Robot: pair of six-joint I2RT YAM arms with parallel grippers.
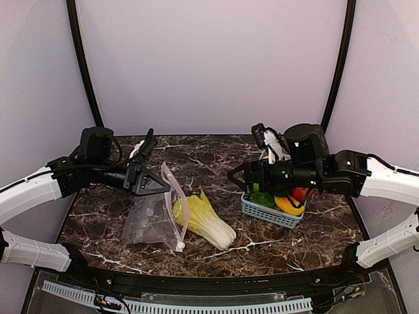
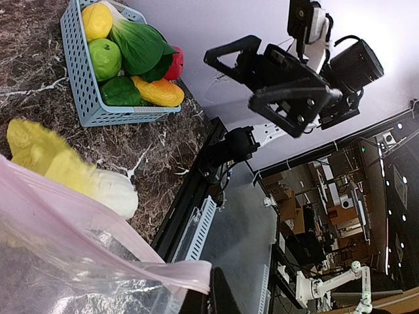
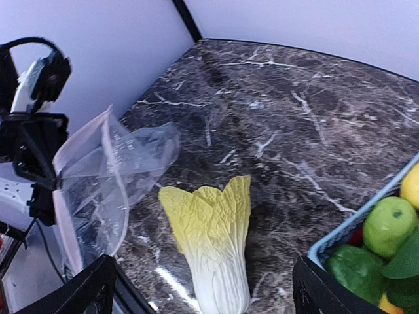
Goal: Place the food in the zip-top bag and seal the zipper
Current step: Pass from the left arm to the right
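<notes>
- Between the closed fingers of the left gripper (image 1: 160, 183) is one lip of the zip-top bag (image 1: 147, 221). The gripper pinches it and holds the pink zipper (image 2: 144, 255) up off the table (image 1: 216, 154), while the bag's bottom lies on the marble below the hand.
- Behind that gripper, the left arm stretches in low and nearly level, with the wrist aimed at the other arm.
- Just beside the raised mouth, on the side facing the right gripper (image 1: 237, 176), the cabbage (image 1: 208, 221) lies on its side, outside the bag.
- Past the cabbage, the right gripper hangs in the air with its fingers spread wide, holding nothing and facing the left one.
- Under the right forearm stands the blue basket (image 2: 82, 98), holding the lemon (image 2: 97, 21), apple (image 2: 105, 57), pepper (image 2: 157, 93) and red fruit (image 2: 175, 64).
</notes>
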